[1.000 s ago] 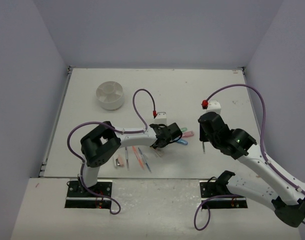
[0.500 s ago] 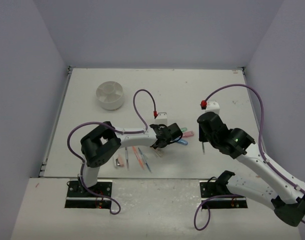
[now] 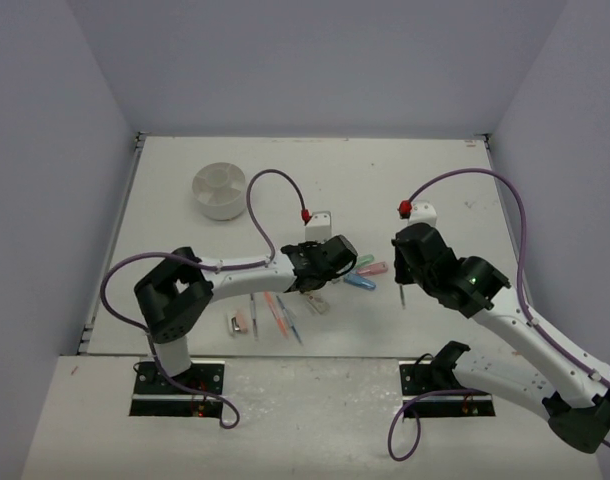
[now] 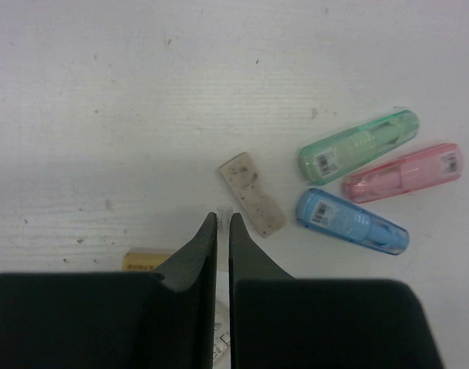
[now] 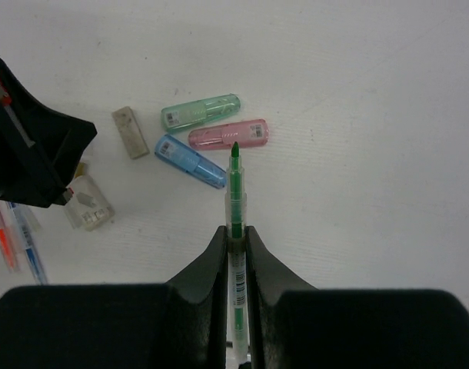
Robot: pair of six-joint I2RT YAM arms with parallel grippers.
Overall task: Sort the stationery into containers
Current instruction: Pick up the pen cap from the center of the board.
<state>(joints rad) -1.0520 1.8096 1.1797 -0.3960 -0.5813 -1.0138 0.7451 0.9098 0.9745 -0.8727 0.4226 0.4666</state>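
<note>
**Green pen may slip or swing before it reaches the dish**

The green pen (image 5: 235,200) is gripped by the right fingers (image 5: 234,231), which are closed on its barrel. Its long front part sticks out beyond them, above the table (image 3: 435,180). With such a narrow hold, I think the pen can turn or slide out during a quick move.

The white dish (image 3: 219,190) stands well apart, at the far left, and the left arm is between. A direct path could bring the two arms into contact.

The pen is thin, with a dark green tip and a pale, labelled body. Just beyond its tip lie the pink capsule (image 5: 228,134), the green capsule (image 5: 201,112) and the blue capsule (image 5: 190,160), close together.

The left fingers (image 4: 224,223) are closed. A small clear sliver shows between them, and I cannot tell what it is.
</note>
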